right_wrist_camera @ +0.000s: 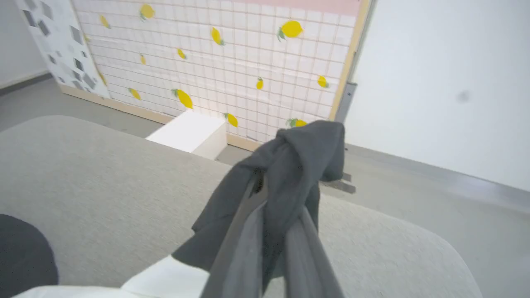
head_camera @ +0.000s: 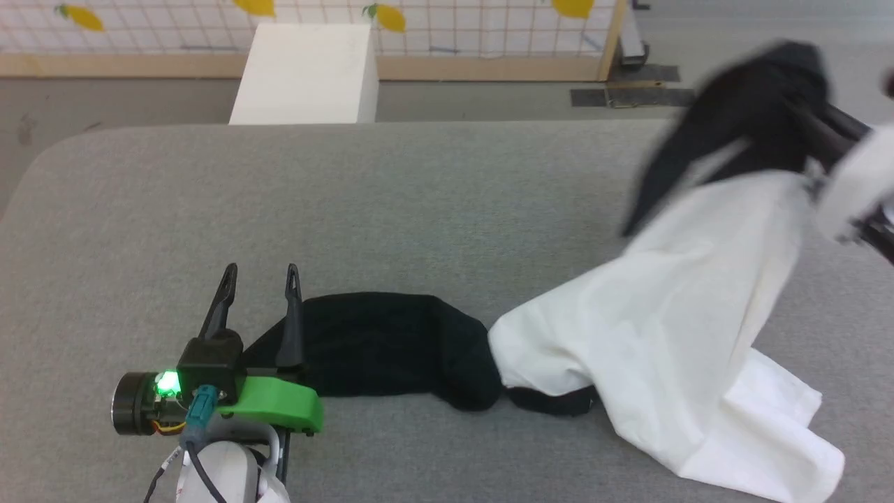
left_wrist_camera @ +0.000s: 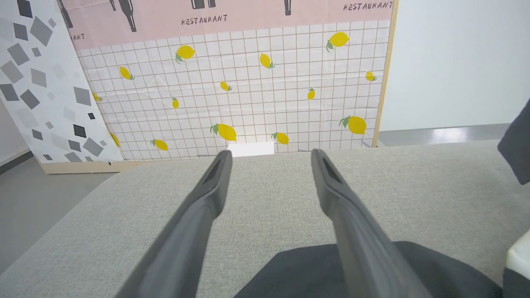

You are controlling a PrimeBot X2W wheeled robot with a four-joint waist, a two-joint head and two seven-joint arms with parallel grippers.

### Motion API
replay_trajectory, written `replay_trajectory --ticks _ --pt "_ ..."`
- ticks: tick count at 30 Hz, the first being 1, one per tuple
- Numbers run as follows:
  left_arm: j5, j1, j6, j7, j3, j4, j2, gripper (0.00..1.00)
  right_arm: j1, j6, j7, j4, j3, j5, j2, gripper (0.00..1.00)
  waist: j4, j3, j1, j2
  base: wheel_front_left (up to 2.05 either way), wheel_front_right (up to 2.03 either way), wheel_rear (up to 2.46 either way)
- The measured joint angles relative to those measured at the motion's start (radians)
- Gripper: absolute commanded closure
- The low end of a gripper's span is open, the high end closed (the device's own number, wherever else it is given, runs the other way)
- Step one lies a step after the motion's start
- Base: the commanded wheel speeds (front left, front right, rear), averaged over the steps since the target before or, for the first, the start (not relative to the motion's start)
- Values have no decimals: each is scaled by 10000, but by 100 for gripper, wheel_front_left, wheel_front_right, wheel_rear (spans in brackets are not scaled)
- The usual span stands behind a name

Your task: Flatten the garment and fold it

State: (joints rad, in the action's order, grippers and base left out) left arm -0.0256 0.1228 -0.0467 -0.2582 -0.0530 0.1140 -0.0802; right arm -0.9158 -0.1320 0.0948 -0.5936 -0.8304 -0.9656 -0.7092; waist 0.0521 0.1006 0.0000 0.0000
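Black cloth of the garment (head_camera: 670,314) looks pinched in the blurry right gripper (head_camera: 803,115) over the bench's (head_camera: 419,181) right edge; the left gripper (head_camera: 262,272) gapes empty.

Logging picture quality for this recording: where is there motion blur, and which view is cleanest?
Head view: the right pincer and the raised black end of the garment are smeared by motion; the left pincer is crisp. Right wrist view: soft throughout, the lemon wall panel included. Left wrist view: cleanest, evenly lit, without glare.
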Motion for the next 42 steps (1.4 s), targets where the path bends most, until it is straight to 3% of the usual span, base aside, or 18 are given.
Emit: replay_trajectory --ticks 6,9,14,15,16,17,18,26,31,37,40,42 --pt "0 -28 0 0 -2 -23 -6 0 1627 0 380 -2326 878 77 -267 100 -148 -52 0 0 0 0 0" --pt "0 -28 0 0 6 -12 -12 0 2552 0 173 -3444 943 44 54 100 -96 17 0 1 0 0 0" --pt "0 -27 0 0 29 67 -33 0 3776 0 -332 -4309 830 -221 917 100 -92 23 0 0 0 0 0" --pt "0 -28 0 0 31 111 -38 0 3906 0 -353 -4341 817 -270 1043 94 -102 3 0 0 0 0 0" --pt "0 -28 0 0 35 144 -44 0 3934 0 -328 -4349 836 -314 1095 73 -114 -27 0 0 0 0 0" --pt "0 -29 2 0 40 174 -52 0 3934 0 -299 -4353 851 -336 1103 61 -126 -57 0 0 0 0 0" --pt "0 -29 2 0 52 230 -69 0 3935 0 -174 -4349 848 -343 1112 0 -145 -101 0 0 0 0 0" --pt "0 131 290 0 161 460 -558 0 3416 0 1559 -4282 1488 619 817 0 -331 -486 0 0 0 0 0" --pt "65 989 970 29 -153 1313 -1078 0 3234 0 1620 -2449 3482 2226 859 0 -517 -616 0 0 0 0 0" --pt "-313 2410 1666 1444 -1177 2057 -1465 0 4811 0 1622 226 6284 4688 1862 0 -611 -646 0 0 0 0 0" --pt "-934 3110 1708 2477 -2403 2174 -1845 0 5785 0 1620 1739 7463 5864 2706 0 -610 -586 0 0 0 0 0" --pt "-1881 3634 1720 3394 -3733 2132 -2247 0 6381 0 1622 2821 8034 6587 3381 0 -619 -525 0 0 0 0 0"
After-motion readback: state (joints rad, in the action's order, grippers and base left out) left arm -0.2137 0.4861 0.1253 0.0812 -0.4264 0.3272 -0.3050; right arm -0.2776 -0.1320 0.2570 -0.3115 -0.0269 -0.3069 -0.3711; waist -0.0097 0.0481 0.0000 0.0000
